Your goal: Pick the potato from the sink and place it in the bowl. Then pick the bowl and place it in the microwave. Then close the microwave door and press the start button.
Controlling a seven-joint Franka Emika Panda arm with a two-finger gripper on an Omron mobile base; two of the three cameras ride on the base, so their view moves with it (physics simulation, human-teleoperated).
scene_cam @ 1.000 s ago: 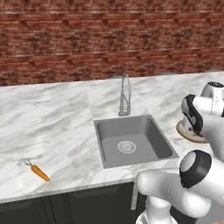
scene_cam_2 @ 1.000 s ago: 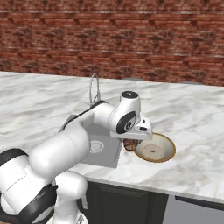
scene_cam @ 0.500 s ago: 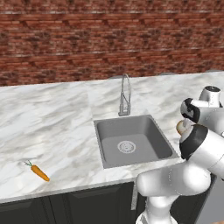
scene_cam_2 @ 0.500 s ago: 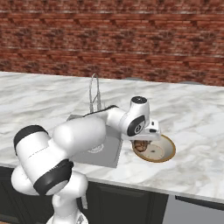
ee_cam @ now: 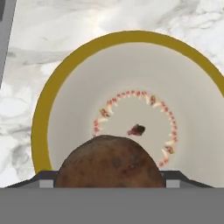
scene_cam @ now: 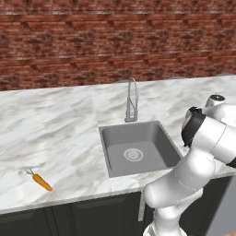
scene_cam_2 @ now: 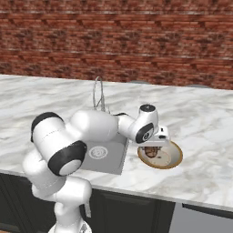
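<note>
Pincer (scene_cam_2: 152, 148) pinching the potato (ee_cam: 109, 161), one dark fingertip (ee_cam: 46, 178) showing at each flank of it, poised directly above the bowl (scene_cam_2: 175, 157). Potato in hand, over the cream interior, not yet resting on it as far as the hand view shows. Bowl sits on the marble counter (scene_cam_2: 205, 136), just beside the sink (scene_cam: 152, 133); basin holds nothing but the drain. Carrot (scene_cam: 41, 181) lies well apart on the far side of the counter.

Handling, as judged: potato looks firm, rough-skinned, light, unlikely to slip from a side pinch but liable to roll once released into the shallow dish. Bowl appears rigid, probably ceramic, thus chippable and smooth; best hold likely a pinch across the mustard-yellow rim (ee_cam: 39, 122), one finger inside, one outside, kept level so the potato stays put.
</note>
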